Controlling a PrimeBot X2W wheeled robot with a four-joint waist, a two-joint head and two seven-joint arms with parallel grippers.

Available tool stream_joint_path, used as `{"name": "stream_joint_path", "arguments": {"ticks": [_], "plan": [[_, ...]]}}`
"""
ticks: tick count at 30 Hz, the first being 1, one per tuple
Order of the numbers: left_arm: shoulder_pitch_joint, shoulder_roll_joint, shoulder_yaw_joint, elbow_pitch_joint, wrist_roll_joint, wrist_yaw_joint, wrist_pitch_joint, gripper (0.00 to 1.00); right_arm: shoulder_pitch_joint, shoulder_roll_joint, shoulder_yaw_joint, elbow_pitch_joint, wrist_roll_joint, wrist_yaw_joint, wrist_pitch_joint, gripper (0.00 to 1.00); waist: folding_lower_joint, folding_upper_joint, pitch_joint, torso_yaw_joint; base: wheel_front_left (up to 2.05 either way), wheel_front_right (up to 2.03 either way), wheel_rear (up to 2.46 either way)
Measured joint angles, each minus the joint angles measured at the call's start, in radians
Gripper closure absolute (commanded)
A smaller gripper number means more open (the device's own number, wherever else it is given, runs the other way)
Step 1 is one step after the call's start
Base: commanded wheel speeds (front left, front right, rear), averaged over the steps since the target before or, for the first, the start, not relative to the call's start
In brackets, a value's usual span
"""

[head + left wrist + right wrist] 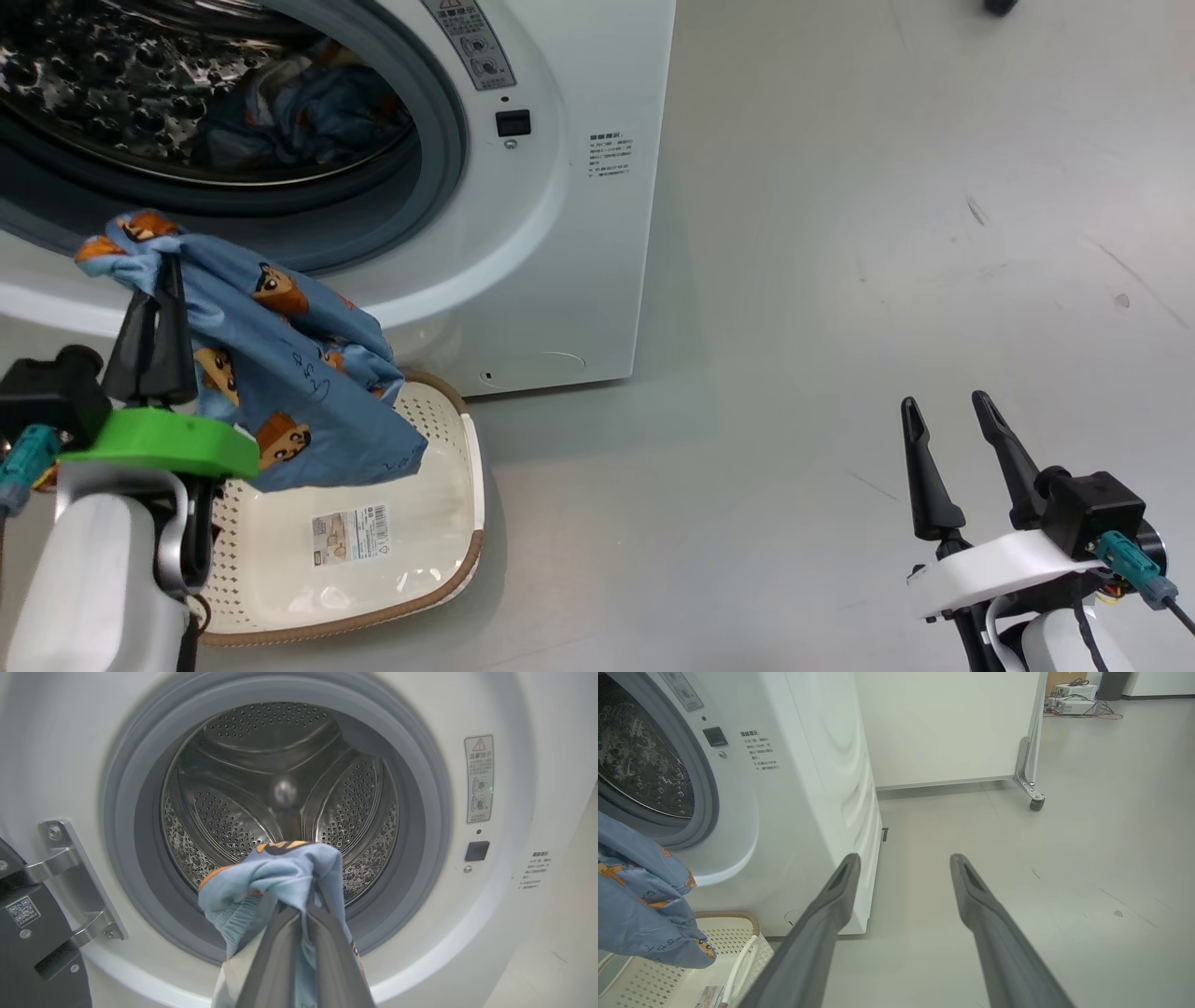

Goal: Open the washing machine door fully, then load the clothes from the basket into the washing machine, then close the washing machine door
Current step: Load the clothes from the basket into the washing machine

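Note:
My left gripper (161, 280) is shut on a blue garment (280, 373) printed with orange-brown figures. It holds the garment up in front of the washing machine (560, 233), just below the drum mouth, and the cloth hangs down over the basket (439, 420). In the left wrist view the bunched garment (275, 872) sits at my left gripper's tips (308, 889), facing the steel drum (280, 784). The drum looks empty. The washing machine door (18, 970) stands swung open at the left on its metal hinge (70, 858). My right gripper (945, 403) is open over bare floor.
The cream basket (733, 947) stands on the floor against the machine's front, with a label (350, 535) on its bottom. A white wheeled partition (1031, 765) stands beyond the machine's right side, with boxes and cables (1073, 693) behind it. Grey floor (840, 280) stretches to the right.

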Motion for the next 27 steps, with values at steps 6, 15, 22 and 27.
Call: {"name": "stream_joint_path", "arguments": {"ticks": [6,15,22,27], "plan": [[-0.120,0.029,0.022,0.020,-0.012,0.000,0.027,1.00,-0.024,0.003,0.013,-0.007,-0.003,0.000,0.000,0.00,0.0000,0.0000,0.043,-0.032,0.00,0.00,0.00],[-0.278,0.096,0.030,0.058,-0.012,0.000,0.093,1.00,-0.057,0.013,0.020,-0.025,-0.003,-0.001,0.000,0.00,0.0000,0.0000,0.130,-0.077,0.00,0.00,0.00],[-0.362,0.125,0.037,0.099,-0.023,0.000,0.134,1.00,-0.075,0.026,0.025,-0.037,-0.003,-0.003,0.000,0.00,0.0001,0.0000,0.210,-0.113,0.00,0.00,0.00],[-0.432,0.137,0.055,0.128,-0.046,0.000,0.171,1.00,-0.088,0.030,0.028,-0.045,-0.002,-0.010,0.000,0.00,0.0001,0.0000,0.273,-0.134,0.00,0.00,0.00]]}}
